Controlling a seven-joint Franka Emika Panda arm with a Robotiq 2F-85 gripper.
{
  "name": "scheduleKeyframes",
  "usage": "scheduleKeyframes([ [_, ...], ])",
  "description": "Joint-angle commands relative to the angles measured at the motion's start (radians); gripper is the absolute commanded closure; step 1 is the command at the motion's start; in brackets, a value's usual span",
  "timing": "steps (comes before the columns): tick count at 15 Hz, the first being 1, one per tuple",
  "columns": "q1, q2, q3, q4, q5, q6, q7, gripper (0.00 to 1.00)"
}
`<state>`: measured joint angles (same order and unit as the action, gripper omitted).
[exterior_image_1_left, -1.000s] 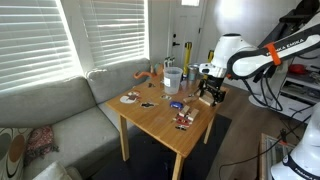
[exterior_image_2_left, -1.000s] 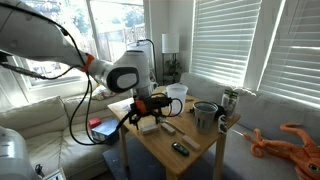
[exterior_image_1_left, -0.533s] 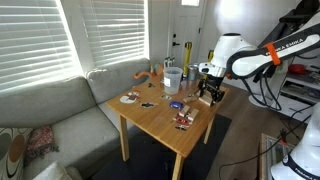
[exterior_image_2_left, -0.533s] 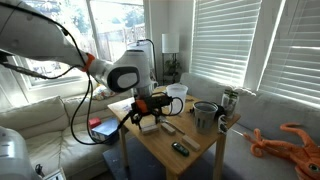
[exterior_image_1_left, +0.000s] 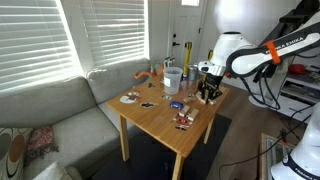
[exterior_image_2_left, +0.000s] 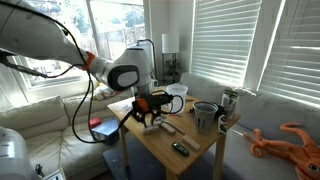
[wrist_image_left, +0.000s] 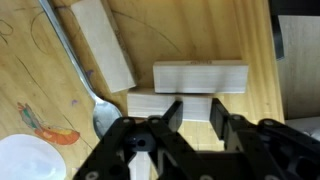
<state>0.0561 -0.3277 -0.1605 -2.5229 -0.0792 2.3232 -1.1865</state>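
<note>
- The silver metal spoon (wrist_image_left: 93, 105) lies on the light wooden table (wrist_image_left: 30, 70).
- A long pale wooden block (wrist_image_left: 100, 40) lies slanted just beside the spoon's handle.
- Just right of the spoon's bowl lies the pale rectangular wooden block (wrist_image_left: 148, 103). The black gripper (wrist_image_left: 196, 112) has its jaws part open over the end away from the spoon.
- A second pale block (wrist_image_left: 200, 77) lies alongside it, seemingly touching.
- The step looks like a grasp not yet made. Once it is made, the next move calls for a straight rise, so the neighbouring blocks are not dragged.
- In both exterior views the white arm (exterior_image_1_left: 235, 55) bends over, wrist pointing down and fingertips at table height.
</note>
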Motion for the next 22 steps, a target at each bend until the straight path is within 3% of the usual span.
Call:
scheduleKeyframes([
  [1, -0.013, -0.003, 0.008, 0.001, 0.006, 0.009, -0.009, 0.40],
  [7, -0.023, 0.005, -0.006, 0.010, 0.017, 0.046, -0.017, 0.02],
  [22, -0.053, -0.021, -0.002, -0.003, -0.029, -0.059, -0.012, 0.00],
])
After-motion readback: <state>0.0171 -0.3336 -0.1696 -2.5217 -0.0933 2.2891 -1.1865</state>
